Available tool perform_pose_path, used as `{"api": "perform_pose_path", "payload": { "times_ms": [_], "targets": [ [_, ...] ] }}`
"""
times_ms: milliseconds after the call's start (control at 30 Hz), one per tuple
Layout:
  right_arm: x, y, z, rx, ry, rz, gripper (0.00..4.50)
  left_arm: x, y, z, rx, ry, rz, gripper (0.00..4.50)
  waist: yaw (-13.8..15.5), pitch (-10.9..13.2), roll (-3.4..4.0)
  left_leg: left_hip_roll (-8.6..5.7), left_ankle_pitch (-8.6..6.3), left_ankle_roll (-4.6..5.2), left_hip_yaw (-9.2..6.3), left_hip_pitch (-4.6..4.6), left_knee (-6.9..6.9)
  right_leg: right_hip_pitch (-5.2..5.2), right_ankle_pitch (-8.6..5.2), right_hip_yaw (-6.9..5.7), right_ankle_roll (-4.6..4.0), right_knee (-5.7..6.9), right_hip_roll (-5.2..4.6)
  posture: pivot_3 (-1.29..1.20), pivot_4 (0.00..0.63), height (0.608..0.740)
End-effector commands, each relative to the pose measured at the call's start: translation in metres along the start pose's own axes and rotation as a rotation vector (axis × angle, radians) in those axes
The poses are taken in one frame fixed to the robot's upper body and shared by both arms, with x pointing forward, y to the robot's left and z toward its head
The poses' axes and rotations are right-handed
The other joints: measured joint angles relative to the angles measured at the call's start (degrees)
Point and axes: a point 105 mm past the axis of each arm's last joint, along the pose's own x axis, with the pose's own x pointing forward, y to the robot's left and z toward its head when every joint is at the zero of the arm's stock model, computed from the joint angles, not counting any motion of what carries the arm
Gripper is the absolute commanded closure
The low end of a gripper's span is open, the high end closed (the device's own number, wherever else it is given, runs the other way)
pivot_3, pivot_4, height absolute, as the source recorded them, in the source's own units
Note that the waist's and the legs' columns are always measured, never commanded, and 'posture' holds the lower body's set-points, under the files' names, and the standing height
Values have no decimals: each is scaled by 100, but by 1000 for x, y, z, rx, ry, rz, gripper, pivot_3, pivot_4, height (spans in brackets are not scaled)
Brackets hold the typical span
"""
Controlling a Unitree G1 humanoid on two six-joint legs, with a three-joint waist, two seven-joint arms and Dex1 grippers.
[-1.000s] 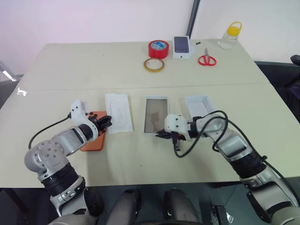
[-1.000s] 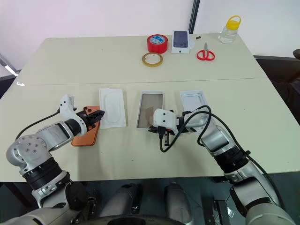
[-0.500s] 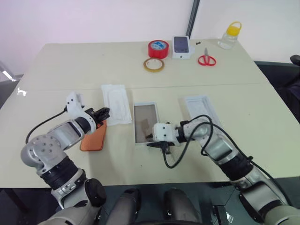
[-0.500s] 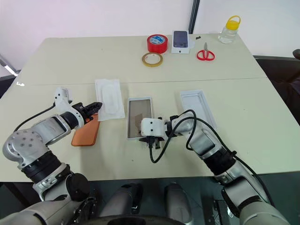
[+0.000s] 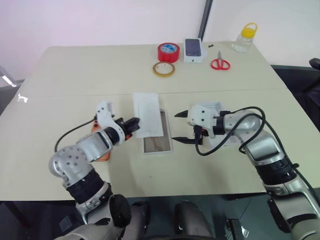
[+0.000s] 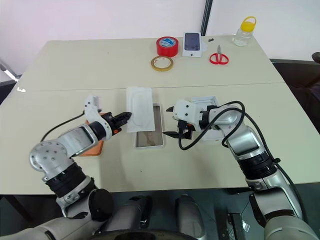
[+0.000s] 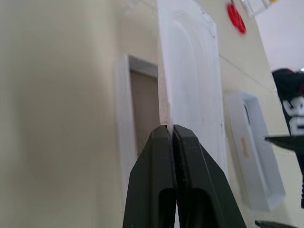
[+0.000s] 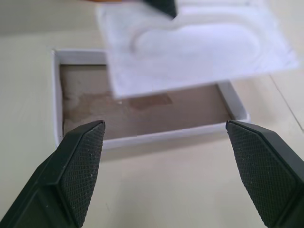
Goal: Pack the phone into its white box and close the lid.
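Phone flat orange; white box shallow, thin-walled

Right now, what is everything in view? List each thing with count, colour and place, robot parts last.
white box: 1, white with brownish floor, table centre, open.
flat insert: 1, white, pinched at its edge and held over the white box.
phone: 1, orange, on the table under the left arm.
lid: 1, white, right of the white box, partly behind the right arm.
tape rolls: 2, red and tan, far side.
small box with phone picture: 1, white, far side.
scissors: 1, red handles, far side.
jar: 1, clear with yellow lid, far right corner.
left hand: shut on the insert.
right hand: open, by the white box.
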Motion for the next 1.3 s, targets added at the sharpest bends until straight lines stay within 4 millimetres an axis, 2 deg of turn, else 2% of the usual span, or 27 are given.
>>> {"api": "perform_pose_path", "payload": {
  "times_ms": [33,433,467,500,667,900,933,967,1033,1167,1200,1300],
  "targets": [
    [-6,-9,8,-17,-25,-52,255,0,-9,-10,32,13,10,4500,11,0,0,0,0,0,0,0,0,0,0,0,0,0,0,0,150,740],
    [-3,-11,5,-15,-23,-68,255,0,-9,-27,39,59,26,4500,36,1,-2,-3,0,0,2,-1,1,2,0,1,0,-2,-2,0,150,740],
    [-3,-11,5,-16,-23,-68,193,-1,-10,-27,41,61,24,3878,35,1,-2,-3,0,0,2,-1,1,1,0,1,0,-2,-2,0,150,740],
    [-3,-11,5,-18,-23,-67,193,-1,-10,-28,45,64,22,3594,35,1,-2,-3,0,0,2,-1,1,1,0,1,0,-2,-2,0,150,740],
    [-2,-13,6,-15,-26,-71,193,-3,-8,-27,65,67,20,1193,40,1,-2,-3,0,0,2,-1,2,2,0,1,0,-3,-2,0,150,740],
    [2,-22,4,36,-18,-109,193,-12,-10,-7,97,18,-34,1193,30,1,-2,-2,0,0,2,0,1,1,0,1,0,-2,-2,0,150,740],
    [4,-25,4,55,-21,-120,762,-15,-11,-3,111,7,-46,1137,25,1,-2,-2,0,0,2,0,1,1,0,1,0,-2,-2,0,150,740],
    [6,-27,5,65,-23,-126,1051,-18,-11,0,127,-2,-56,1137,22,1,-2,-2,0,0,2,0,1,1,0,1,0,-2,-2,0,150,740],
    [11,-30,6,79,-24,-136,2029,-25,-8,7,198,-9,-53,1137,22,1,-2,-1,1,-2,2,0,0,-1,0,1,-1,-1,0,0,150,740],
    [27,-34,15,103,-34,-149,4140,-41,10,18,359,-30,-11,1137,-11,-1,2,-1,2,-3,3,0,-4,-6,0,5,-1,1,1,0,150,740],
    [33,-35,19,113,-40,-153,4470,-46,16,21,401,-46,-10,1137,-40,-1,3,1,3,-4,3,1,-4,-7,0,6,-2,1,3,0,150,740],
    [50,-39,24,142,-36,-178,4470,-59,30,18,566,-42,-19,1137,-20,-1,6,4,6,-9,5,2,-12,-12,1,11,-6,1,6,0,150,740]
  ]
}}
